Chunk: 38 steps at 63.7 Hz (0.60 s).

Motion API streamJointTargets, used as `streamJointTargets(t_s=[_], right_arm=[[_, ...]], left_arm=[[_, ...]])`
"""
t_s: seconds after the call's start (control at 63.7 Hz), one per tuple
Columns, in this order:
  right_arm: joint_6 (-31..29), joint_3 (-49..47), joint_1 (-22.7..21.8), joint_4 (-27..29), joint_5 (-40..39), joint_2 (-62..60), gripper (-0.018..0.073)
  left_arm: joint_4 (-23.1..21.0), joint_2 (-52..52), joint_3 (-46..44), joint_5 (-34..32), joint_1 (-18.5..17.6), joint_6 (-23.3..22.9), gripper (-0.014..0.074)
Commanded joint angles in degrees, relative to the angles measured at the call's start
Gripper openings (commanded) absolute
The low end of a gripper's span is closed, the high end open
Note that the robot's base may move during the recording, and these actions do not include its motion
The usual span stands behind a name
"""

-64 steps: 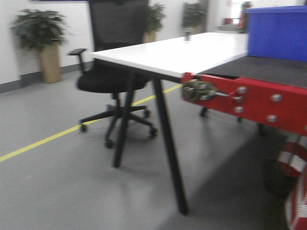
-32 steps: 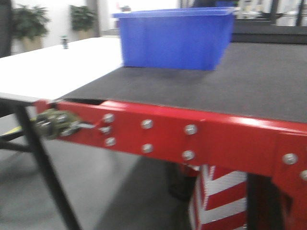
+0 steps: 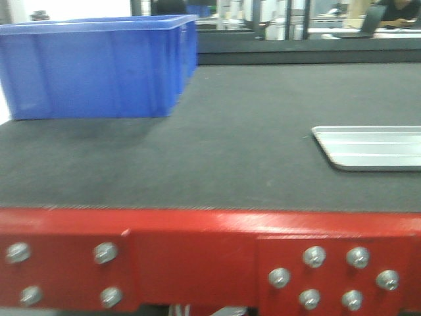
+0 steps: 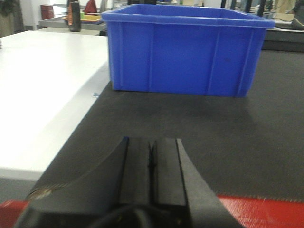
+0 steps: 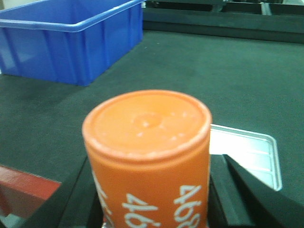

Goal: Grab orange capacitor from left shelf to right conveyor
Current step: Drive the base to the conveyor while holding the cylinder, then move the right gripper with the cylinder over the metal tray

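The orange capacitor (image 5: 147,156) stands upright between the black fingers of my right gripper (image 5: 152,192), which is shut on it, with white print on its side. It is held above the near edge of the right conveyor, a dark grey belt (image 5: 213,71) with a red frame (image 5: 19,190). The front view shows the belt (image 3: 230,145) and the bolted red frame (image 3: 197,250). My left gripper (image 4: 151,156) is shut and empty, above the belt's (image 4: 213,133) near left corner. The left shelf is out of view.
A blue plastic bin (image 3: 92,66) stands on the belt at the back left and also shows in both wrist views (image 4: 185,52) (image 5: 71,42). A flat silver ribbed tray (image 3: 375,146) (image 5: 251,152) lies on the belt at the right. A white table (image 4: 42,85) adjoins the conveyor's left side.
The front view has swung to the right, from the office chair and white table onto the conveyor. The blue bin has shifted left in view and the silver tray has come into view.
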Motion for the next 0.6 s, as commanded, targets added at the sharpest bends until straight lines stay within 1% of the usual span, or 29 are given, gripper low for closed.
streamJointTargets(t_s=[0.0, 0.581], right_arm=[[-0.31, -1.68, -0.26, -0.21, -5.33, 0.65, 0.0172], [-0.31, -1.68, -0.26, -0.21, -5.33, 0.65, 0.0172]], left_arm=[[-0.10, -0.70, -0.24, -5.15, 0.02, -0.08, -0.0127], [-0.10, -0.70, -0.24, -5.15, 0.02, -0.08, -0.0127]])
